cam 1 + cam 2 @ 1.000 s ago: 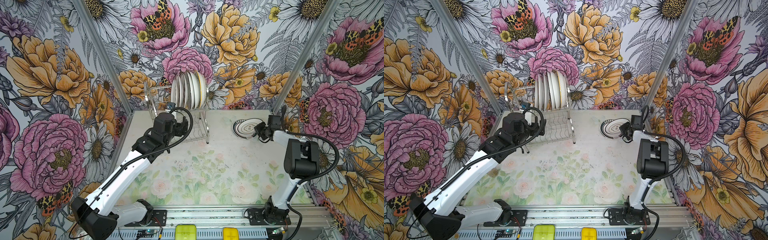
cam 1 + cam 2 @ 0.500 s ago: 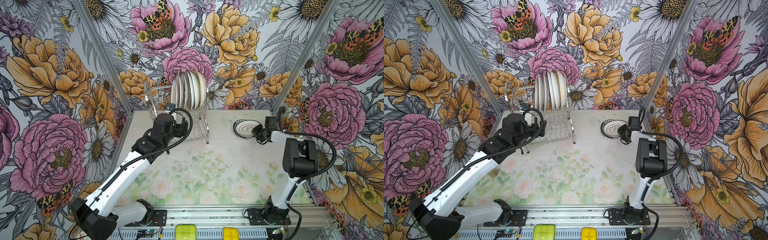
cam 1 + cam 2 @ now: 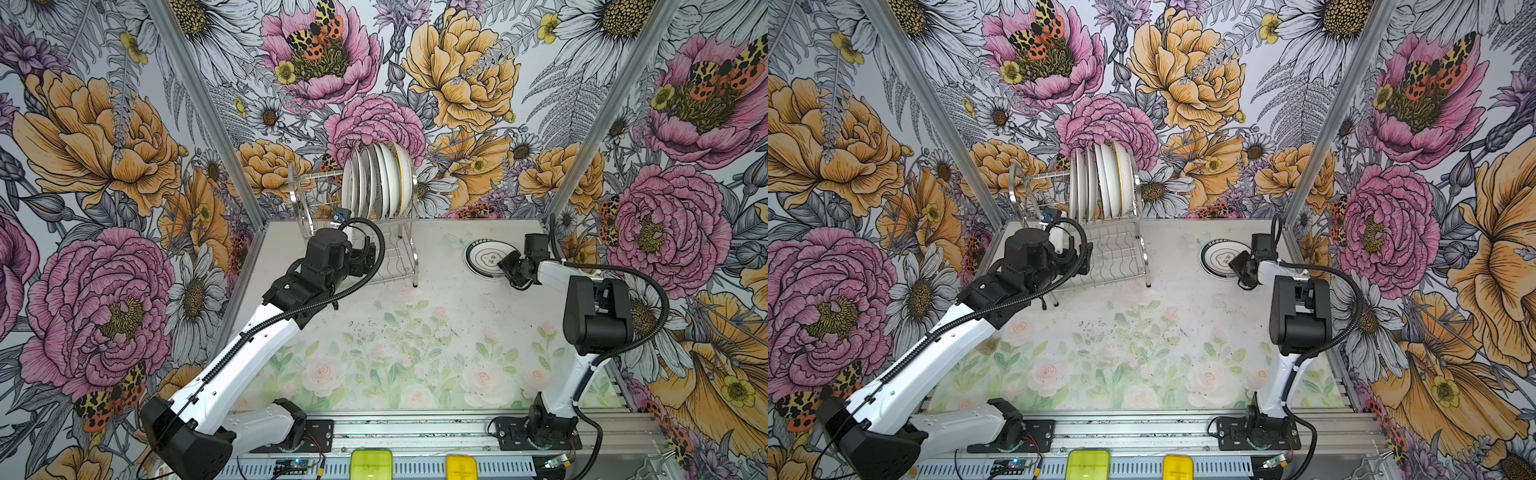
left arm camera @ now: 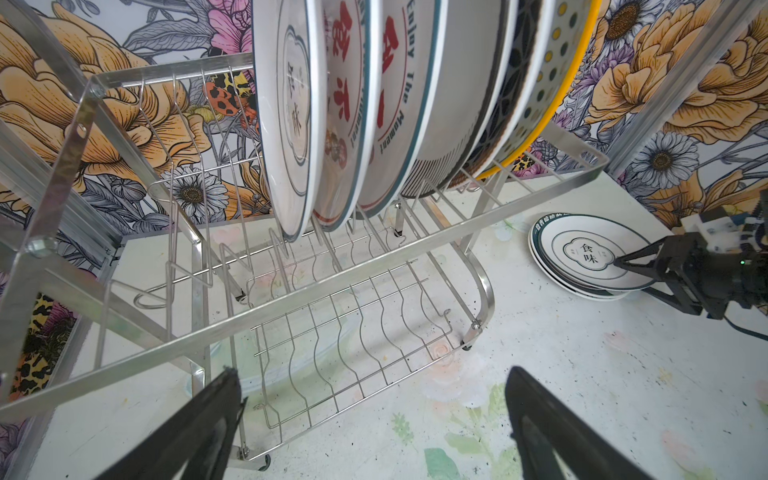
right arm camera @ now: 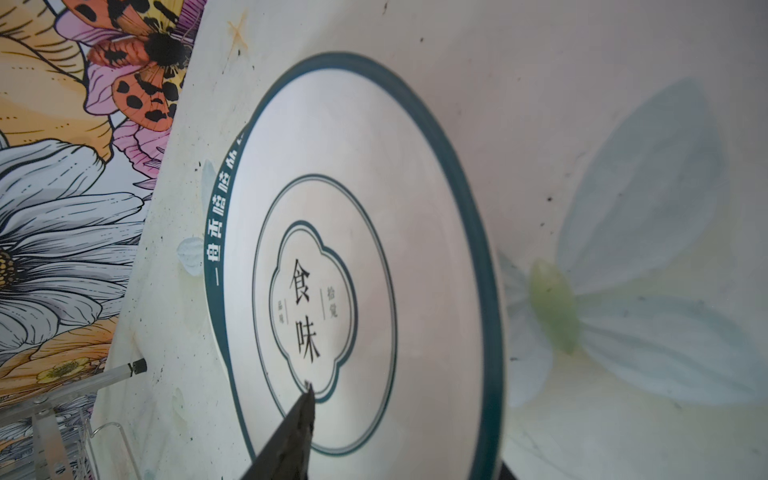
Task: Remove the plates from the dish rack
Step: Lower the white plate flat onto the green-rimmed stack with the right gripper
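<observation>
Steel dish rack (image 4: 415, 245) standing directly ahead of left gripper (image 4: 372, 372), about six plates (image 4: 291, 124) waiting upright in upper tier; small unloaded stack (image 4: 590, 249) lying, rim between parted jaws of right gripper (image 4: 631, 276). Left jaws gaping, empty. Most work remaining.

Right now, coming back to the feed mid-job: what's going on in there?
The right gripper is at a small stack of plates lying flat on the table to the right of the dish rack. Its jaws stand apart around the rim of the top plate, one finger over its face. About six upright plates are left in the rack's upper tier. The left gripper hovers open and empty in front of the rack's upper tier.
</observation>
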Controlling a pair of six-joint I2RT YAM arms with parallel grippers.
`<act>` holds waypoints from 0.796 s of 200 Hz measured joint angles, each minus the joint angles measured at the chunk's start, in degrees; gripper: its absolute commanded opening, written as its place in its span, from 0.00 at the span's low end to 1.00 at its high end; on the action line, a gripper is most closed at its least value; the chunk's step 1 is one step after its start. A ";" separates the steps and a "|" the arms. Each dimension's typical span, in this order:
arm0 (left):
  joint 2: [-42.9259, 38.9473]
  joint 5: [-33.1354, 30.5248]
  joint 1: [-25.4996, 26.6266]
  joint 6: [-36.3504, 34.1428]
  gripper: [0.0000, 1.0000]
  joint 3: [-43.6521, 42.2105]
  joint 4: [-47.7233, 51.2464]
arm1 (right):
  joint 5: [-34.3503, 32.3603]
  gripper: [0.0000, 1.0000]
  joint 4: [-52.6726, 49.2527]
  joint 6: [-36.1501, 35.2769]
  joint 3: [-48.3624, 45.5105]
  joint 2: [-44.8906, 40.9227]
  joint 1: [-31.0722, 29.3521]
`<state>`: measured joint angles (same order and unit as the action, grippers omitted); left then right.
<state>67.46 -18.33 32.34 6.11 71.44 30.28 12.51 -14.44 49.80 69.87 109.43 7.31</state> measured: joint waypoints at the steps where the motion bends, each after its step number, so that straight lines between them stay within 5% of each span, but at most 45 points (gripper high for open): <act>1: 0.00 0.00 0.00 0.00 0.99 0.00 0.00 | -0.04 0.51 -0.07 -0.04 0.02 0.00 -0.02; 91: -0.20 0.02 -0.33 0.00 0.99 -0.66 0.00 | -7.72 0.69 -8.98 -5.22 1.77 -0.13 -1.16; 159: -0.63 0.00 -0.39 0.02 0.99 -0.66 0.00 | -9.99 0.72 -12.41 -7.04 3.26 -0.20 -1.70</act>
<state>66.83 -18.33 31.94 6.13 70.78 30.28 2.52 -26.85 42.76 73.12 109.23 5.61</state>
